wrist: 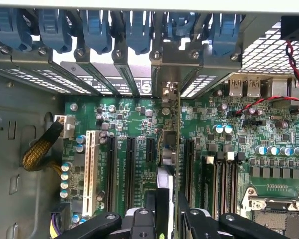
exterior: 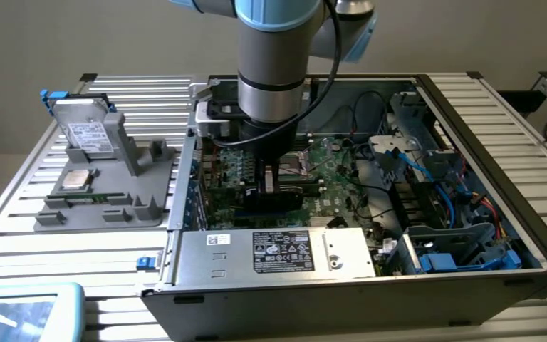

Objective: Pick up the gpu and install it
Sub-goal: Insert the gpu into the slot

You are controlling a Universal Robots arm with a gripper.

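The gripper [wrist: 165,211] stands low inside the open computer case [exterior: 501,128], its jaws clenched on the gpu [wrist: 168,149], which stands edge-on over the green motherboard [wrist: 209,149] between the black expansion slots, its metal bracket up against the rear slot openings under the blue retention clips [wrist: 97,27]. On the exterior view's left, a grey holder tray [exterior: 102,206] carries a silver hard drive [exterior: 88,132] and a green memory stick [exterior: 88,196].

Case [exterior: 483,288] was matt dark sheet metal; power supply cover [exterior: 340,249] bare silvery metal with a glossy black paper label. Motherboard [wrist: 124,119] glossy green laminate. Slot latches [wrist: 97,30] smooth blue plastic. Counter [exterior: 26,206] ribbed pale metal. Parts holder [exterior: 140,192] matt grey plastic. Gpu [wrist: 168,149] thin, with a dull silvery bracket. Tool [wrist: 162,219] matt black.
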